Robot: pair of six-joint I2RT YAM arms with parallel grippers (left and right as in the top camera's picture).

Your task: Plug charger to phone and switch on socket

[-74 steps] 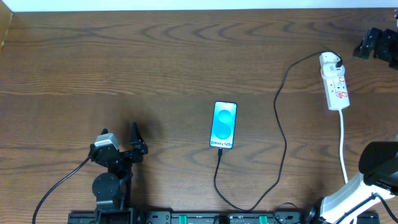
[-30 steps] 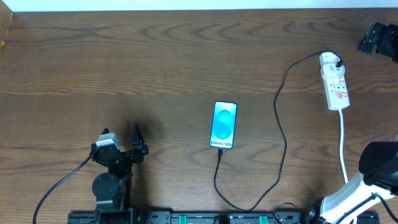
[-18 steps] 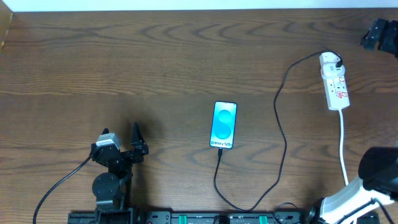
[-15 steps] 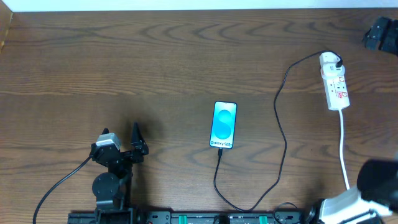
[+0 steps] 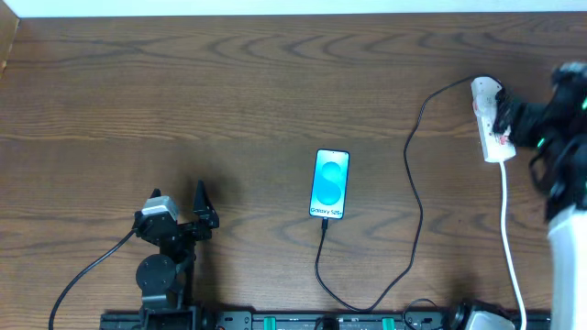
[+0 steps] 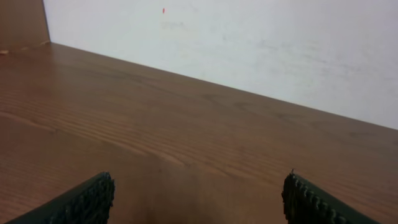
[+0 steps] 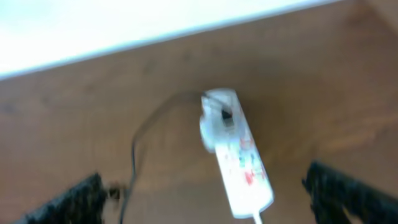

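Left side: the left gripper [image 5: 204,207] sat near the front edge of the table [image 5: 183,92], well apart from everything in the task. Mid-table, the phone [image 5: 330,183] lay flat, screen lit blue. The charger [image 5: 415,197] ran from the phone's near end, looped toward the front edge and climbed right to the white plug [image 7: 216,118], seated at the far end of the socket [image 7: 241,163]. The connector looked to be already in the phone, so the step in hand was judged to be the switch.

To do it well: come down over the red marks [image 7: 249,177] with one fingertip, press straight down, and keep off the plug and the white cord [image 5: 507,229], since the light strip would likely skid under a sideways push. The wrist view was blurred, so the switch position could not be read.

Claws: the left one's fingers [image 6: 81,200] were spread wide over bare wood, holding nothing. The right gripper [image 7: 204,175] hung above the socket, fingers [image 7: 345,190] at full spread either side of it. No contact with the strip could be made out.
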